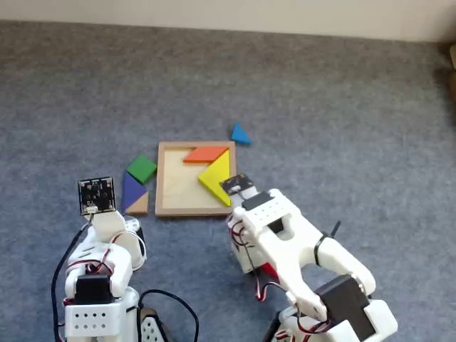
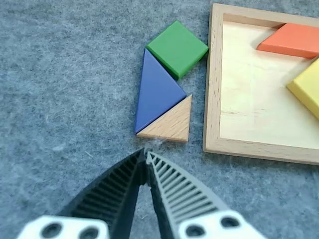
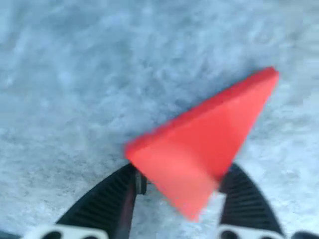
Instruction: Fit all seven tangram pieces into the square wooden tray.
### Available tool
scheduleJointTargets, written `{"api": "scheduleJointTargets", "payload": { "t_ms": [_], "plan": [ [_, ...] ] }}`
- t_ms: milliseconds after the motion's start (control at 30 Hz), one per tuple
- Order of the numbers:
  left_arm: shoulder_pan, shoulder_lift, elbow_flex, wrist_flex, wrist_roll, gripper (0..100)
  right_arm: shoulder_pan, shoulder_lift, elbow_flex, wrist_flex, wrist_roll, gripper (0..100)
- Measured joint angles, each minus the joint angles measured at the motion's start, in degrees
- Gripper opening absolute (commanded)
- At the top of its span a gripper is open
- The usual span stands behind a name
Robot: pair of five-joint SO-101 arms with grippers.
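Figure: the red triangle in hand, two pieces seated. The right end effector [image 3: 182, 181] is clamped on the red triangle [image 3: 204, 144], which it holds clear of the grey surface [image 1: 342, 107], near the tray corner closest to the right arm; one sharp corner of the piece points away from the wrist. The left end effector [image 2: 146, 160] has its fingers together and empty, with the tips just short of the bare-wood triangle [image 2: 172, 124].

The square wooden tray [image 1: 161, 178] holds the orange parallelogram [image 1: 207, 154] and the yellow triangle [image 1: 217, 178], and the rest of its floor is bare. The green square [image 1: 141, 169], the dark blue triangle [image 1: 131, 189] and the bare-wood triangle lie touching one another just outside one tray wall. The light blue triangle [image 1: 240, 134] lies just beyond the far corner.

We judge the pieces to be light, stiff and flat, with smooth painted faces that offer the ribbed fingers little friction. The edges of a triangle converge, so a squeeze across them tends to push the piece out towards its point. We therefore favour a hold low on the piece, across its broad part, with moderate force. Breakage seems unlikely. The more probable fault is that the piece twists in the grip.
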Motion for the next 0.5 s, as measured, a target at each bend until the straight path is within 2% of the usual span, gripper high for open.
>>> {"api": "scheduleJointTargets", "payload": {
  "t_ms": [200, 500],
  "plan": [
    [0.0, 0.0, 0.0, 0.0, 0.0, 0, 1.5, -2.4, -0.4, -0.1, 2.8, 0.6],
    [0.0, 0.0, 0.0, 0.0, 0.0, 0, 1.5, -21.9, -0.1, 0.9, 3.6, 0.5]
  ]
}}
